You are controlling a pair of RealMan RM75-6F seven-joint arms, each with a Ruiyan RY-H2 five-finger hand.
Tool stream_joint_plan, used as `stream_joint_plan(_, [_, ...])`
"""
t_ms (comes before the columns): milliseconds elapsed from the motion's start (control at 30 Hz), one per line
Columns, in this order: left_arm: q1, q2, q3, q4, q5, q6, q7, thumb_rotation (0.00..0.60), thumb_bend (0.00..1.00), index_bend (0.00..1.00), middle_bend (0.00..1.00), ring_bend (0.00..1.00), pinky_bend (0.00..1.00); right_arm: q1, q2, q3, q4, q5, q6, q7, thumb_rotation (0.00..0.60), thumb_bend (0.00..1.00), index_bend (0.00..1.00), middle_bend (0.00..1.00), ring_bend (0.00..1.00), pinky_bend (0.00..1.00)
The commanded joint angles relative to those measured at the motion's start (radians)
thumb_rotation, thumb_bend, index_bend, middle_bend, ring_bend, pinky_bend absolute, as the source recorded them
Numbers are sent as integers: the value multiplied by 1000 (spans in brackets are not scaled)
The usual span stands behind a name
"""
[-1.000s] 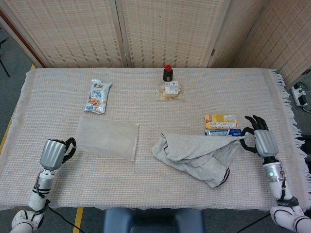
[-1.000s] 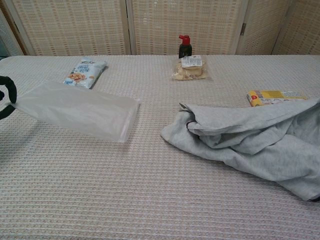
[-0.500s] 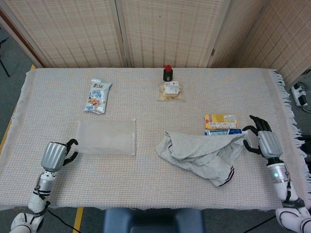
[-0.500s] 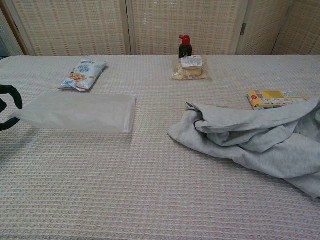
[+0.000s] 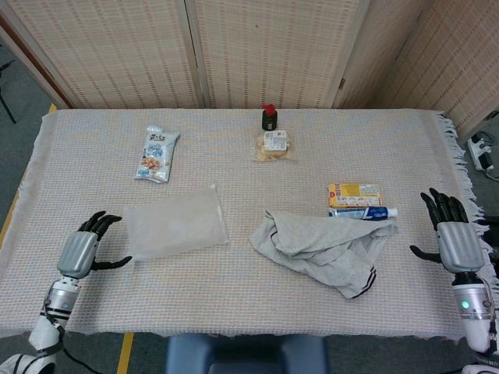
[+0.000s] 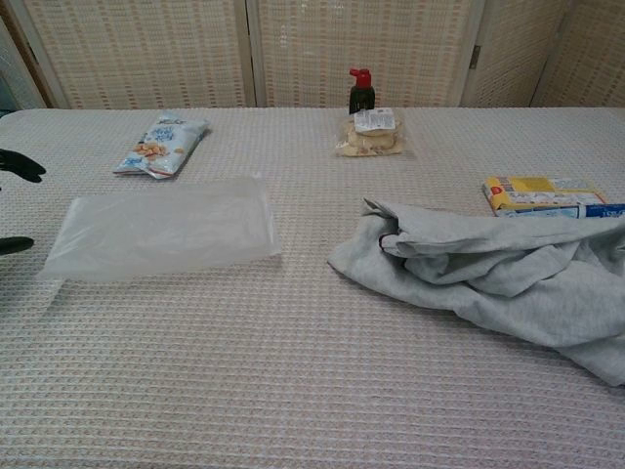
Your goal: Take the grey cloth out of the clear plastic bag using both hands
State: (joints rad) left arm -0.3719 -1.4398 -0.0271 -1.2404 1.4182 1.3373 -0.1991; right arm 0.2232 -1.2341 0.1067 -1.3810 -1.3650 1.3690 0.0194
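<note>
Grey crumpled cloth (image 5: 323,245) lies out on tabletop, well apart from flat clear plastic bag (image 5: 175,229); left hand (image 5: 80,253) & right hand (image 5: 455,243) both spread, empty. Risk, judged: retracting right hand could snag cloth edge nr toothpaste tube, dragging it.

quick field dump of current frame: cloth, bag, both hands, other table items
grey cloth: out of the bag, crumpled on the table, right of centre
clear plastic bag: empty, lying flat, left of centre
left hand: open, beside the bag's left edge, holding nothing
right hand: open, right of the cloth, apart from it
other items: snack packet; red-capped bottle; wrapped food pack; yellow box; toothpaste tube
</note>
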Motion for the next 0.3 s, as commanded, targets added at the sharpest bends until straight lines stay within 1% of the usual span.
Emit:
stream_joint_plan(33, [120, 210, -16, -280, -201, 52, 333, 379, 165, 254, 242, 110, 177, -97, 53, -25, -147, 21, 133, -194, 600, 48, 0, 0, 0, 0])
stream_joint_plan(133, [181, 201, -29, -293, -206, 156, 334, 381, 169, 270, 241, 108, 158, -113, 66, -37, -183, 3, 151, -218, 600, 47, 0, 0, 0, 0])
stream_joint_plan(167, [186, 205, -30, -298, -198, 169, 339, 381, 172, 278, 241, 108, 155, -116, 69, -38, -189, 0, 154, -221, 600, 47, 0, 0, 0, 0])
stream_joint_plan(233, [200, 212, -31, -292, -150, 216, 332, 382, 178, 284, 240, 108, 151, -120, 78, -39, -203, 1, 147, -217, 600, 47, 0, 0, 0, 0])
stream_joint_plan(300, [211, 210, -32, -289, -126, 241, 330, 381, 180, 280, 240, 108, 149, -120, 86, -36, -211, 9, 133, -208, 600, 48, 0, 0, 0, 0])
